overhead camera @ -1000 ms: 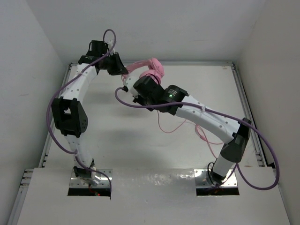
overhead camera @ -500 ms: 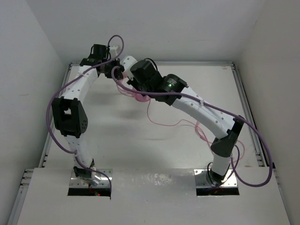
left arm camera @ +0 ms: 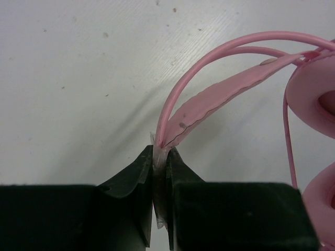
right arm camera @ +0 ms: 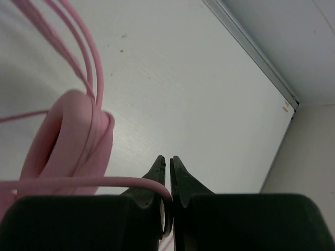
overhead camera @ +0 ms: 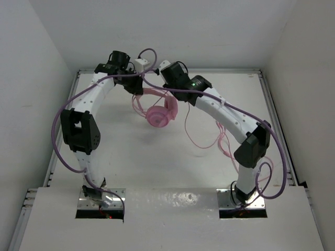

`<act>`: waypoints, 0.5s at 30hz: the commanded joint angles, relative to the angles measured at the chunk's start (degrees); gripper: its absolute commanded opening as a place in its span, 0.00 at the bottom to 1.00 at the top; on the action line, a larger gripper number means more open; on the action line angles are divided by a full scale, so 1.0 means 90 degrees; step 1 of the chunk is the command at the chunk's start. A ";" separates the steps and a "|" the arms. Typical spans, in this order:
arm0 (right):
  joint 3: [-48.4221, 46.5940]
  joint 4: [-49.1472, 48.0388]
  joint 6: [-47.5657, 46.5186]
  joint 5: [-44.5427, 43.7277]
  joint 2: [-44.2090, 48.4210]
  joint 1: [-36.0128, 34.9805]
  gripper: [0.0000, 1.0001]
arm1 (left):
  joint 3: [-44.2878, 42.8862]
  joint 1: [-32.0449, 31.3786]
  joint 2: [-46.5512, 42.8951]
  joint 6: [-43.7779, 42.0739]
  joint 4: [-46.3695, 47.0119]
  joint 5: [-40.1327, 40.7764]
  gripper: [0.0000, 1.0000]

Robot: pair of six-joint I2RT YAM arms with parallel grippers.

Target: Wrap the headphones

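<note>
The pink headphones (overhead camera: 159, 114) hang above the table near its far middle, earcups low. My left gripper (overhead camera: 135, 86) is shut on the thin pink headband (left arm camera: 209, 99), pinched between its jaws (left arm camera: 160, 157). An earcup (left arm camera: 314, 97) shows at the right of the left wrist view. My right gripper (overhead camera: 166, 78) is shut on the thin pink cable (right arm camera: 94, 183), which bends into its jaws (right arm camera: 168, 180). An earcup (right arm camera: 68, 136) with cable turns round it is at the left of the right wrist view. Loose cable (overhead camera: 201, 136) trails over the table to the right.
Purple robot-arm cables (overhead camera: 57, 136) loop beside both arms. White walls close in the back and sides. A metal rail (overhead camera: 275, 120) runs along the table's right edge, and the back corner (right arm camera: 285, 107) shows in the right wrist view.
My right gripper has swung back over the headphones to the far middle, pulling the cable. The headphones now hang lower with earcups in view. My left gripper shifted slightly toward the near side.
</note>
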State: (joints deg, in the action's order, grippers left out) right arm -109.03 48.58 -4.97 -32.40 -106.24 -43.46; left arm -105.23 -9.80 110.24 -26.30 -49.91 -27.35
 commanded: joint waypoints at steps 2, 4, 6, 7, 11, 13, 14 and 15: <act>-0.0151 -0.1439 0.0082 -0.0006 0.0027 0.0688 0.05 | -0.0485 -0.0063 -0.0354 -0.0243 -0.0187 -0.0632 0.00; -0.0073 -0.1724 0.0132 0.0367 -0.0012 0.0844 0.02 | -0.0553 -0.0053 -0.0373 -0.0096 -0.0206 -0.0924 0.00; -0.0102 -0.1892 0.0210 0.0610 -0.0158 0.0922 0.01 | -0.0680 -0.0053 -0.0412 0.0265 -0.0158 -0.1168 0.00; -0.0121 -0.1872 0.0249 0.0699 -0.0217 0.0952 0.01 | -0.0719 -0.0044 -0.0412 0.0412 -0.0138 -0.1228 0.00; 0.0112 -0.1842 0.1124 0.1226 -0.0306 0.1332 0.54 | -0.1041 0.0015 -0.0422 0.1154 -0.0216 -0.1579 0.00; 0.0307 -0.1862 0.1459 0.2128 -0.0276 0.1740 0.76 | -0.1197 0.0034 -0.0403 0.1272 -0.0381 -0.1861 0.00; 0.0337 -0.1843 0.1654 0.2570 -0.0286 0.1888 0.80 | -0.1392 0.0035 -0.0354 0.1437 -0.0459 -0.1979 0.00; 0.0386 -0.1852 0.1743 0.3029 -0.0286 0.2006 0.86 | -0.1510 0.0064 -0.0315 0.1535 -0.0528 -0.2087 0.00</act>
State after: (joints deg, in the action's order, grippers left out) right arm -106.74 34.76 3.84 -16.71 -108.60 -29.76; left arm -113.40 -9.96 110.24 -18.65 -53.19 -37.12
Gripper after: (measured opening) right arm 0.823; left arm 0.086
